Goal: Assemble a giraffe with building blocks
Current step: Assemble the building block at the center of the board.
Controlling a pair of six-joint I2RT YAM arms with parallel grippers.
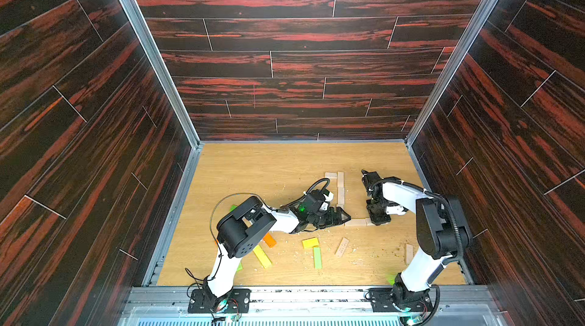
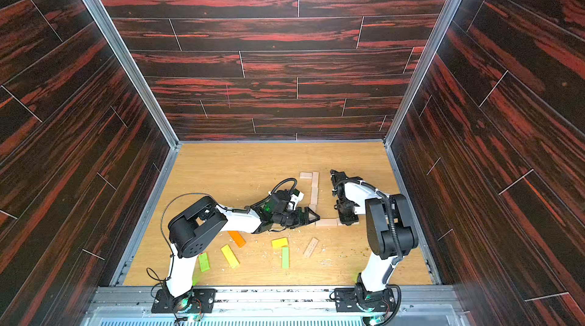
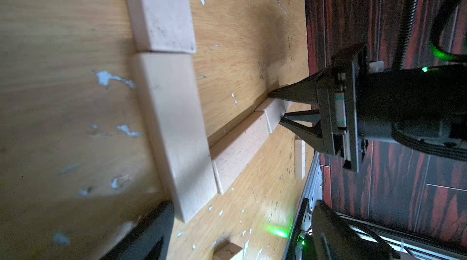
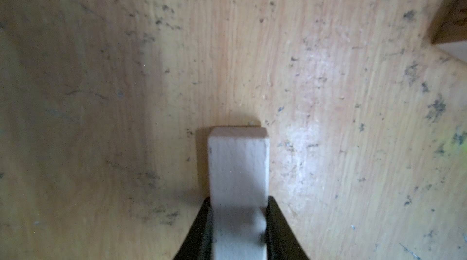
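The right claw point(image 4: 238, 199) is clamped on the end of a pale plank point(image 4: 238, 165) lying low on the tabletop point(image 4: 101, 94). This plank sits end to end with a second pale plank point(image 3: 238, 150), which meets a column of pale planks point(image 1: 340, 188). The left claw point(image 1: 345, 216) gapes wide and empty just beside that corner, while a yellow plank point(image 1: 310, 242), a green plank point(image 1: 317, 258) and an orange plank point(image 1: 269, 240) lie loose nearer the arm bases.
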